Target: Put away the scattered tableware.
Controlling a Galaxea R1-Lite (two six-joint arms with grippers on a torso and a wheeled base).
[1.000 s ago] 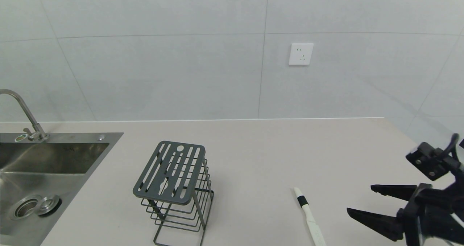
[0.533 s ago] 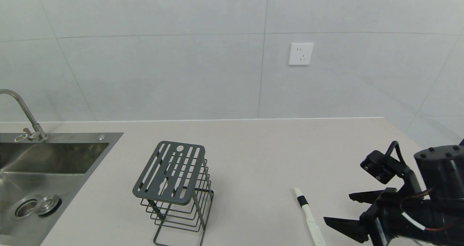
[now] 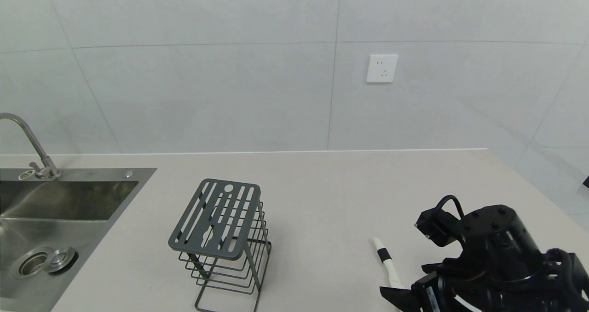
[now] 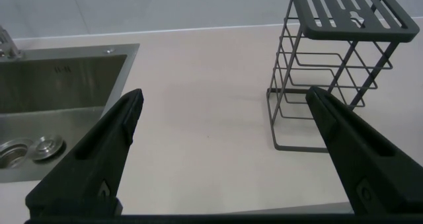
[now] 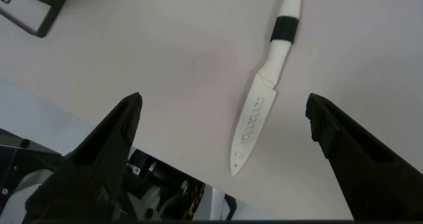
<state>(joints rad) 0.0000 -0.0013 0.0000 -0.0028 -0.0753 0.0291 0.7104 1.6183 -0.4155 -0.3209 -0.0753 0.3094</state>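
Left gripper [image 4: 225, 95] hangs above the counter [image 3: 322, 192] with its two black fingers spread wide and nothing between them, looking along the worktop between the sink and the rack.

One steel sink [image 3: 138, 174] is set into the counter at the far left, with one curved tap [image 3: 27, 139] behind it and one drain [image 3: 46, 261] in its floor; its left part is cut off by the edge of the head view.

One dark wire knife rack [image 3: 216, 220] with a slotted top stands upright on the counter, right of the sink and apart from it. Its foot runs off the lower edge of the head view.

One white wall socket [image 3: 382, 68] sits on the tiles behind.

One white knife [image 5: 264, 98] with a black band on its handle lies flat on the counter, well right of the rack. In the head view its blade end is covered by the right gripper; the right wrist view shows the whole length.

Right gripper [image 3: 407, 282] is low over the counter, pointing left, its two fingers [image 5: 112, 151] parted wide on either side of the knife and not touching it.
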